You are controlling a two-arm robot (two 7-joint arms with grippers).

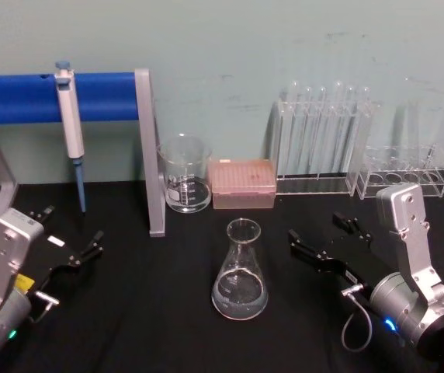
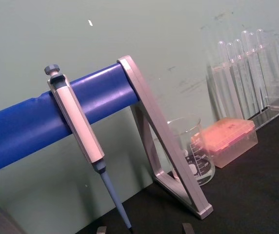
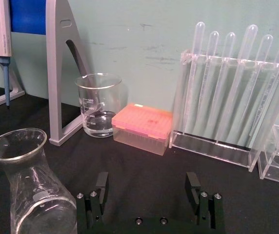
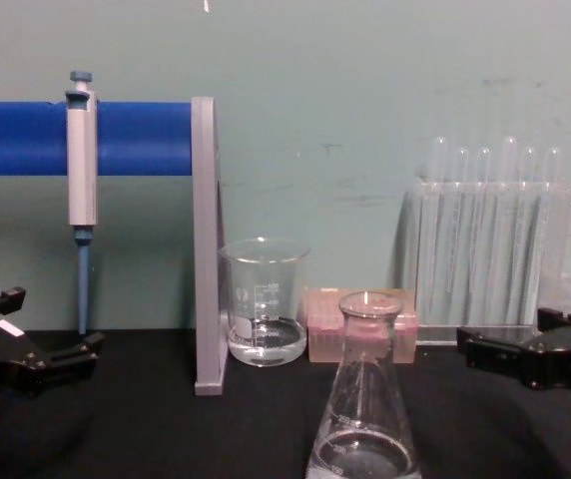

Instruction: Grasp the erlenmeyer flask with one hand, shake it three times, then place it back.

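While erlenmeyer flask stands free, right hand low beside it, fingers wide open, empty.

Black table, erlenmeyer flask stood near its middle, beaker, pink box, grey stand foot, test-tube racks placed behind, apparently touching each other.

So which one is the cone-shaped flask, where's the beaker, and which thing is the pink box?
erlenmeyer flask (image 1: pixel 240 280): head view, on its sloping glass body.
beaker (image 1: pixel 184 175): head view, on its glass wall.
pink box (image 1: pixel 241 183): head view, on its lid.
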